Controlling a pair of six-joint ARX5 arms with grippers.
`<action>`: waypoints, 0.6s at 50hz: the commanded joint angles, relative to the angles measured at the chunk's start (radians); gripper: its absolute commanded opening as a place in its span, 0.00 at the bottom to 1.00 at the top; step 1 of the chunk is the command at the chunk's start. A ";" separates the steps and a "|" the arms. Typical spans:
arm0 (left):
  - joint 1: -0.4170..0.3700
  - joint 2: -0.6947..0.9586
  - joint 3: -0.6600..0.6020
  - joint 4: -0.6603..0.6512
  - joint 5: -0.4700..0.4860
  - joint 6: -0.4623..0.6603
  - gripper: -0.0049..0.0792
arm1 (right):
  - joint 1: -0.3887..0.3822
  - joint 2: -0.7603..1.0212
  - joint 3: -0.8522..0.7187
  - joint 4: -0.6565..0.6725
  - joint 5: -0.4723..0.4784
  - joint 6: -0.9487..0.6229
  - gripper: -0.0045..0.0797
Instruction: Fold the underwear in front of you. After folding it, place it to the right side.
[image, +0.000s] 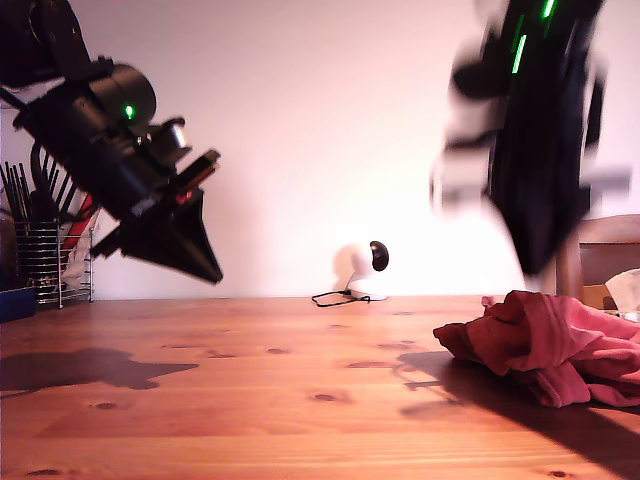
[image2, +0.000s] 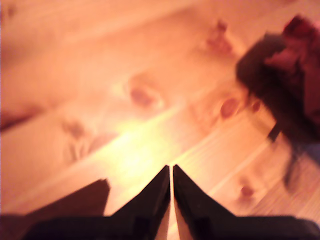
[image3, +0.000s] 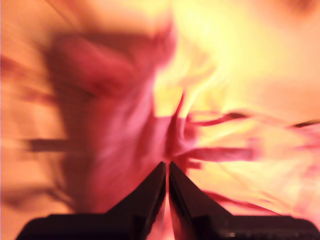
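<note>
The coral-red underwear (image: 550, 345) lies crumpled in a heap on the wooden table (image: 250, 400) at the exterior view's right. My second gripper (image: 540, 268) hangs just above the heap, motion-blurred, its jaws shut and apart from the cloth. In the second wrist view the shut second gripper (image3: 167, 164) points down at the blurred underwear (image3: 115, 100). My first gripper (image: 215, 275) hovers high over bare wood at the exterior view's left, shut with nothing in it. The first wrist view shows the shut first gripper (image2: 171, 167) above the planks, with the underwear (image2: 300, 55) far off.
A small white camera (image: 362, 268) with a black cable stands at the back of the table by the wall. A wire rack of utensils (image: 45, 250) sits at the exterior view's left edge. A wooden chair back (image: 610, 240) and white paper (image: 625, 290) show behind the underwear.
</note>
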 joint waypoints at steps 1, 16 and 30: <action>-0.001 -0.054 -0.001 0.018 0.000 0.008 0.04 | -0.006 -0.003 -0.006 0.039 -0.038 -0.006 0.04; 0.000 -0.174 -0.011 0.105 -0.041 0.015 0.05 | 0.058 -0.076 -0.012 0.275 -0.154 -0.029 0.04; 0.000 -0.320 -0.188 0.275 -0.072 0.015 0.05 | 0.161 -0.100 -0.134 0.519 -0.181 -0.051 0.04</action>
